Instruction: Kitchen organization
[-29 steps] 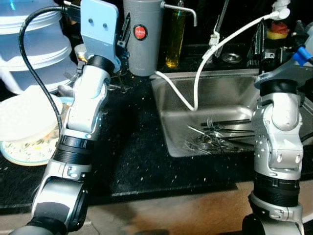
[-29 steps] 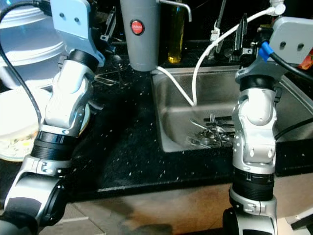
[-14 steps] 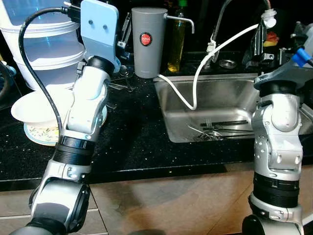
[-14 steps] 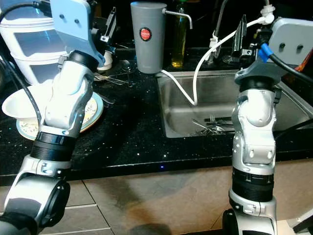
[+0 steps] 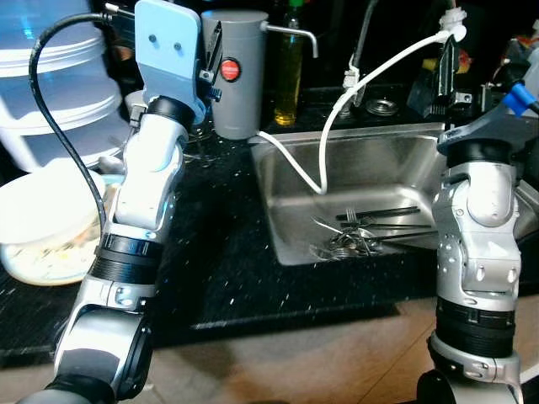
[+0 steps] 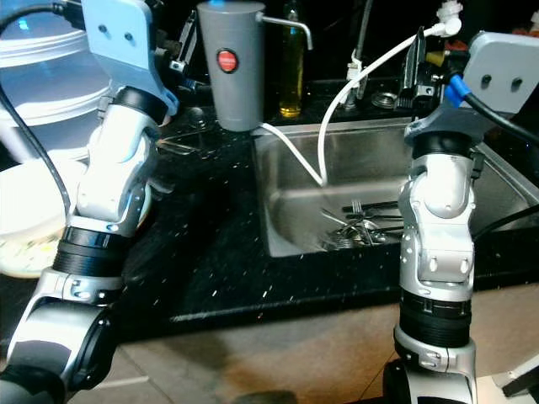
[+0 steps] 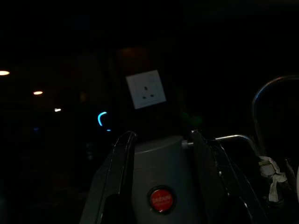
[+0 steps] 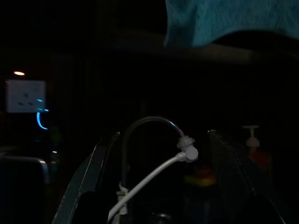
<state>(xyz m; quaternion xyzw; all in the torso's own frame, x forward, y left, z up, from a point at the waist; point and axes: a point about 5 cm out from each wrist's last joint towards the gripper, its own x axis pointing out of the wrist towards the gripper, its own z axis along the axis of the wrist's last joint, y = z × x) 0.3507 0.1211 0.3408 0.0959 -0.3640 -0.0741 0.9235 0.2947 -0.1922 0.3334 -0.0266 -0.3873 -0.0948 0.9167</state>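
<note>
A steel sink (image 5: 295, 168) is set into the black counter, and several forks and spoons (image 5: 362, 237) lie on its bottom. A white hose (image 5: 333, 126) runs from the faucet (image 5: 358, 42) down into the basin. Both arms are raised with their grippers pointing at the back wall. My left gripper (image 7: 161, 137) is open, level with the top of a grey canister with a red button (image 5: 232, 71). My right gripper (image 8: 163, 135) is open in front of the faucet, high above the sink.
A white bowl on a patterned plate (image 5: 38, 227) sits at the counter's left, with stacked clear plastic tubs (image 5: 50, 76) behind it. Loose cutlery (image 6: 181, 139) lies beside the canister. A yellow oil bottle (image 5: 286, 71) stands behind the sink. The counter's front edge is close.
The whole picture has shifted as the camera moved: it drew back, then came in close again. Both arms hold the same raised pose and nothing on the counter has moved.
</note>
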